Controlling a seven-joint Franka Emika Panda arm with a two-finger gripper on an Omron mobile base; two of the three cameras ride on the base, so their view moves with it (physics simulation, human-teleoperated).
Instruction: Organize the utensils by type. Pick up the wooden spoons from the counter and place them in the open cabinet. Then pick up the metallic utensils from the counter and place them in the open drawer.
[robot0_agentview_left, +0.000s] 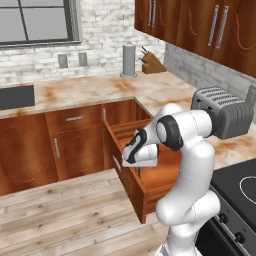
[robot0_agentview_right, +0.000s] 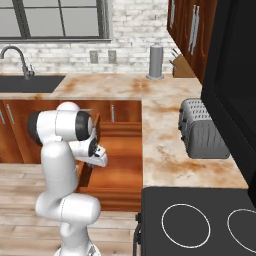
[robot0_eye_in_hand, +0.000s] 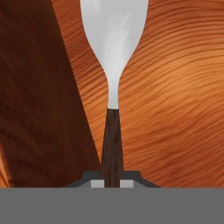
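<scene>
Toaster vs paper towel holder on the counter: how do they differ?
The toaster is wide, boxy and ribbed with slots on top; the paper towel holder is a slim upright cylinder. The toaster stands near the stove; the paper towel holder stands far back by the brick wall, beside the knife block. Both are grey and rest on the counter.

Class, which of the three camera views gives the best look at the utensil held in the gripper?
The hand view: the spoon rises from the closed gripper, dark handle and silver head, above the drawer floor. In the left base view it is a thin dark sliver under the hand. The right base view makes it too small to tell.
</scene>
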